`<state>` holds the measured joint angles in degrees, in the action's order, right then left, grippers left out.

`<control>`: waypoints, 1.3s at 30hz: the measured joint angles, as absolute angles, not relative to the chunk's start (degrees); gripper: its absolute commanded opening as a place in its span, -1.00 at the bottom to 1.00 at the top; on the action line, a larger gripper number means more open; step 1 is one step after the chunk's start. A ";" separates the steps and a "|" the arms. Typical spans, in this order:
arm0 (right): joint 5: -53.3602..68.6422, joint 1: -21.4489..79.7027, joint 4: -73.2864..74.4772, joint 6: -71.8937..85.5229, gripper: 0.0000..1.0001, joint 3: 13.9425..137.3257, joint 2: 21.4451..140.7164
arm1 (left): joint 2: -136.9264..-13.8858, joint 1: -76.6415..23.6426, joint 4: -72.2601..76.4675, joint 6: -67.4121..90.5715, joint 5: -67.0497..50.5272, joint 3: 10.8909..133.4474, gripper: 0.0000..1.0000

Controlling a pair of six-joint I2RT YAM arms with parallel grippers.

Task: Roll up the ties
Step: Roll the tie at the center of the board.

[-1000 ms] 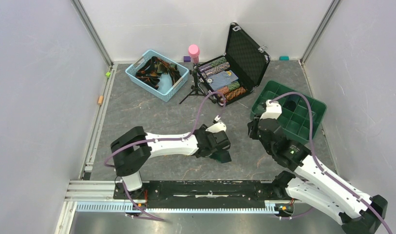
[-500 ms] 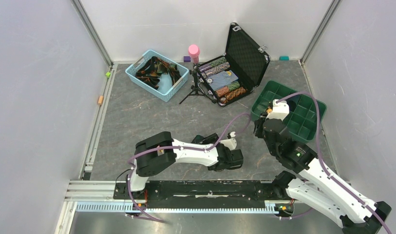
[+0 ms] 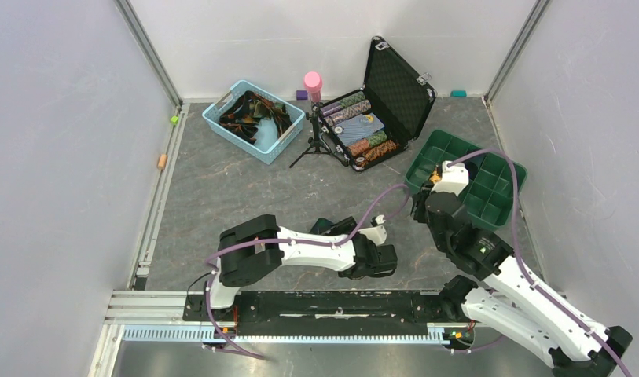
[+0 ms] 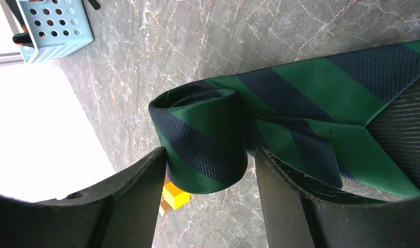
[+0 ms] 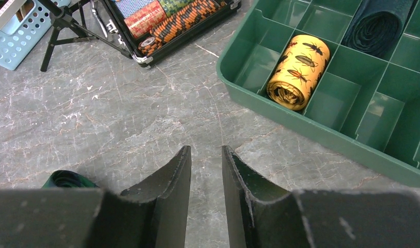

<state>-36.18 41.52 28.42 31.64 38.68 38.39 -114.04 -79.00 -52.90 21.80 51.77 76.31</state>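
Here we see the green-and-navy striped tie point(image 4: 207, 150) lying on the grey marbled table point(image 3: 222, 196). One end is wound into a loose roll, and the rest runs flat toward the upper right of the left wrist view. The left gripper point(image 4: 210, 160) stands around that roll with its jaws wide. One finger is at the roll's left edge, and a thin gap shows before the other, so we read it as not clamped. A small yellow block point(image 4: 175, 196) peeks out just under the roll. In the top view this gripper sits low in the frame, a little right of centre. The right gripper point(image 5: 206, 155) hovers over bare table with its jaws narrow and nothing between them, and the same roll shows at the lower left of its view. Beyond it, at the upper right, is the green tray point(image 5: 321, 129). One of its compartments holds a yellow rolled tie point(image 5: 298, 72) with an insect print, and a middle one holds a dark rolled tie point(image 5: 378, 26). Farther back in the top view are an open black case point(image 3: 394, 86), a pink-topped tripod point(image 3: 312, 82), and a blue basket point(image 3: 233, 140) of loose ties point(image 3: 253, 110) at the upper left.
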 measured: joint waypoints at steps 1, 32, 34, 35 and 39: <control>-36.29 41.52 28.56 31.64 -0.31 38.68 38.26 | -114.04 -79.00 -52.99 21.89 51.48 76.44 0.40; -44.95 41.52 34.44 30.15 -0.31 43.42 34.83 | -113.65 -79.85 -50.52 26.15 42.54 78.87 0.42; -44.93 41.52 34.44 30.15 -0.31 43.42 34.81 | -113.25 -79.85 -49.60 26.15 41.67 78.59 0.43; -44.93 41.52 34.44 30.15 -0.31 43.42 34.81 | -112.99 -79.85 -49.08 26.17 41.34 78.41 0.43; -44.93 41.52 34.44 30.15 -0.32 43.42 34.81 | -112.57 -79.85 -47.68 26.24 40.14 78.32 0.43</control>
<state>-44.93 41.52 34.44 30.15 43.42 34.81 -112.57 -79.85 -47.68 26.24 40.14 78.32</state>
